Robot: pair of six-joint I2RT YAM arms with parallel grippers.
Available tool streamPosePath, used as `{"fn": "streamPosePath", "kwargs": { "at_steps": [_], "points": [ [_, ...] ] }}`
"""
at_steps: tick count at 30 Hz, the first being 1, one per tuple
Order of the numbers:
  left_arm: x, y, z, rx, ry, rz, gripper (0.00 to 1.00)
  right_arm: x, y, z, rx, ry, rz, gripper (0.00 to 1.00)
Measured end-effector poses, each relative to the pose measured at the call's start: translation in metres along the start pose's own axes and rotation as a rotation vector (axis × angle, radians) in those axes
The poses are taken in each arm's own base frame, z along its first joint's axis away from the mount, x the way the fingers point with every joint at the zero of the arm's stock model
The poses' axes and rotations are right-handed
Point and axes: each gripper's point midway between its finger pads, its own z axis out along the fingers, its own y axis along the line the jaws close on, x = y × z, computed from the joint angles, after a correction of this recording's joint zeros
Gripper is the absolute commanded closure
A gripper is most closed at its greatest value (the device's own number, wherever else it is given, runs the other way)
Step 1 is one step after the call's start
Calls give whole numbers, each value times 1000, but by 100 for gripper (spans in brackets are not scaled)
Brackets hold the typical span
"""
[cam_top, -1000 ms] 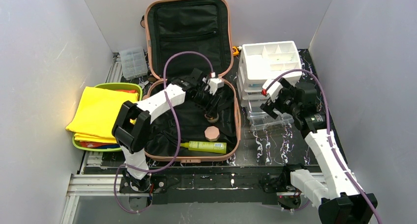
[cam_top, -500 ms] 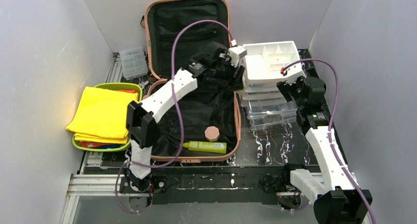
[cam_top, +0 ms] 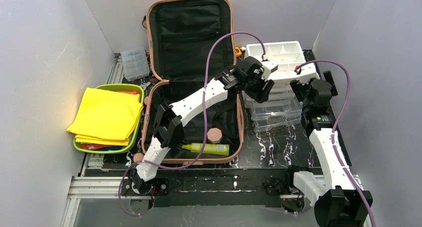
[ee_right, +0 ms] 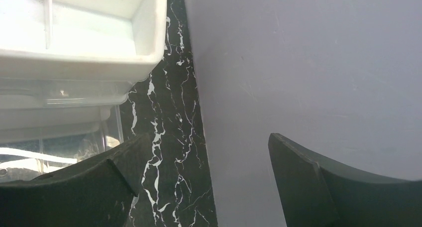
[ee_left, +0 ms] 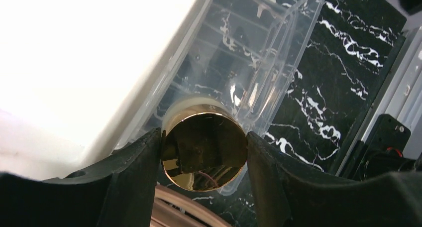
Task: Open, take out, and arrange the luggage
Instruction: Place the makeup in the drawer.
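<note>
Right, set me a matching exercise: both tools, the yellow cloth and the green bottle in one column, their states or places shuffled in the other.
Column one
1. left tool
2. right tool
3. yellow cloth
4. lime-green bottle

Column two
A. lying in the near half of the open luggage
B. open, with nothing between its fingers
C. closed on a gold-capped jar
D. piled on the green tray

Pairs: 1-C, 2-B, 3-D, 4-A
</note>
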Motion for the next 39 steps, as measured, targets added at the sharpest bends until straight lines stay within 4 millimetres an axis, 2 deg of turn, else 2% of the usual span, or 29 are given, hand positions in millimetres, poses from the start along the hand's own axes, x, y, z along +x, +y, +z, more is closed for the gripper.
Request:
{"fn": "streamPosePath", "kwargs": {
  "at_steps": [4, 11, 13, 19, 20, 22, 23, 25, 32, 36, 39],
  "points": [
    [-7, -6, 8, -13, -25, 8, 72, 1, 0, 0, 3, 1, 2, 2],
    [9, -11, 27, -32, 11, 15, 72, 0, 0, 1, 6, -5, 6, 1],
    [14, -12, 32, -34, 19, 20, 70, 0, 0, 1, 6, -5, 6, 2],
    [27, -14, 49, -38, 46, 37, 37, -2, -1, -1, 5, -11, 8, 1],
    [30, -13, 51, -39, 52, 38, 27, -2, -1, -1, 5, -13, 9, 2],
    [31, -13, 52, -41, 54, 44, 17, -3, 0, -1, -2, -17, 10, 2],
    [30, -12, 52, -43, 49, 46, 7, -3, 1, -1, -5, -18, 11, 2],
    [21, -11, 52, -51, 21, 53, 2, -4, 3, -1, -17, -23, 11, 2],
    [15, -9, 46, -54, 9, 50, 2, -6, 34, -6, -205, -39, -16, 2],
    [6, -15, 27, -41, 4, 57, 2, -31, 58, -20, -415, -113, -44, 2],
    [-8, -20, -12, -28, -20, 77, 2, -72, 64, -38, -573, -220, -56, 2]
  ]
}}
